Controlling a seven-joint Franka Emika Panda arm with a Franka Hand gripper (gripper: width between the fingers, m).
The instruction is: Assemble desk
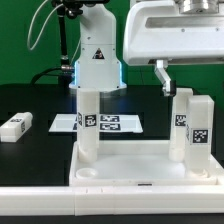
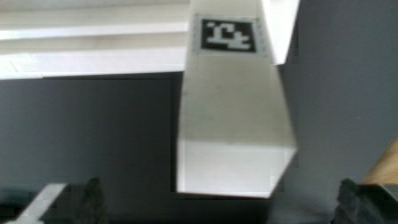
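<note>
Well, the white tabletop (image 1: 130, 167) lies at the front of the black desk (image 1: 40, 105), rim up, with round corner sockets showing along its near edge. One tagged leg (image 1: 88, 120) stands upright on its far side, toward the exterior view's left. Toward the exterior view's right, two more tagged legs stand upright close together. The inner leg (image 1: 182, 122) reaches a little higher in the picture than the outer leg (image 1: 203, 130), and I cannot tell whether they touch. A fourth leg (image 1: 14, 126) lies flat on the desk at the exterior view's left, well apart from the tabletop. Behind the tabletop the marker board (image 1: 110, 123) lies flat, and the arm's white base (image 1: 97, 60) rises behind that.

The end effector (image 2: 222, 207) hangs above the right-hand pair of legs. One finger (image 1: 162, 78) reaches down just beside the top of the inner leg. In the wrist view its fingers are spread wide, one dark tip at each side. A tagged leg stands between and beyond them, touching neither. The end effector has hold of nothing.
</note>
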